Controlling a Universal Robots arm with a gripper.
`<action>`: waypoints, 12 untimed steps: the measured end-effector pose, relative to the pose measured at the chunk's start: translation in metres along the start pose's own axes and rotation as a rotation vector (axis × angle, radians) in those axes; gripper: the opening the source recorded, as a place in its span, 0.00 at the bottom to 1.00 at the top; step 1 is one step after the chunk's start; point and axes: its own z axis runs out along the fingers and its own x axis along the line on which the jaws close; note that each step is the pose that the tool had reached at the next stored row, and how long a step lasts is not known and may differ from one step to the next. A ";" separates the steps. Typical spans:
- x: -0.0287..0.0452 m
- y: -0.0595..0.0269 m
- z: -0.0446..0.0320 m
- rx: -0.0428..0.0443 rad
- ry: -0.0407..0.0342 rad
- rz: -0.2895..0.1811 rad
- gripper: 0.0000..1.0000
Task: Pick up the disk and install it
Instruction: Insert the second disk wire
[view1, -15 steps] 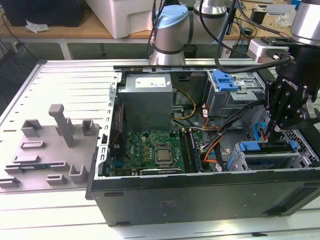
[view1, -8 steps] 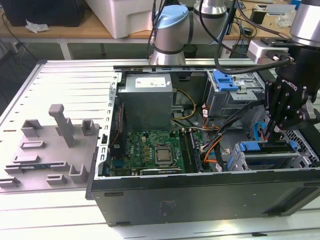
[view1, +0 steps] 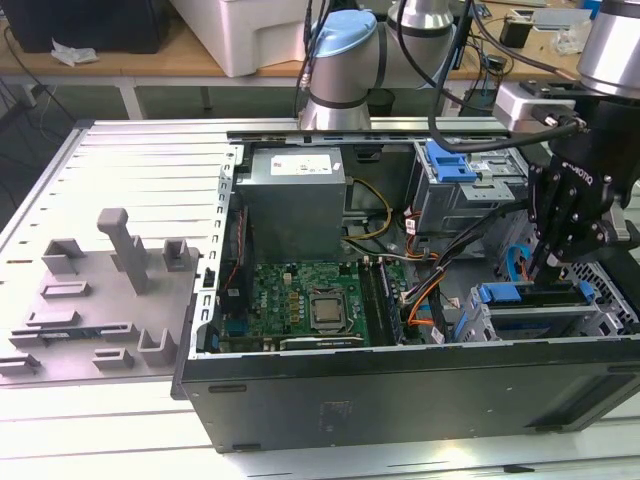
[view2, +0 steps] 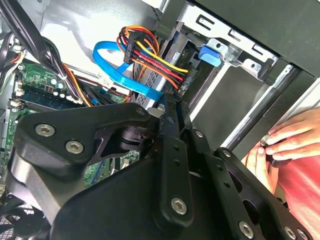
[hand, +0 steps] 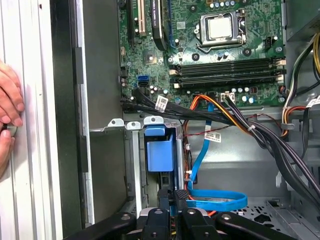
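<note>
Gripper (view1: 553, 262) lowered over drive cage (view1: 535, 318) at open case's (view1: 400, 395) front corner, fingers pressed together on top edge of disk (hand: 161, 155); disk held upright for sliding into cage slot. Person's hand (hand: 9, 112) over table beside case.

Hangs at the exterior view's right, arm (view1: 345, 60) reaching in from the far side, gripper (view1: 552, 262) pointed down. Fingers (hand: 181, 200) drawn close together in the first wrist view. A person's hand (view2: 292, 145) rests nearby.
</note>
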 end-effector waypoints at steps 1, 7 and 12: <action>-0.0001 0.0000 0.0003 0.0001 -0.0002 -0.001 0.16; -0.0004 0.0000 0.0021 0.0008 -0.0025 -0.005 0.16; -0.0005 0.0000 0.0031 0.0012 -0.0054 -0.008 0.16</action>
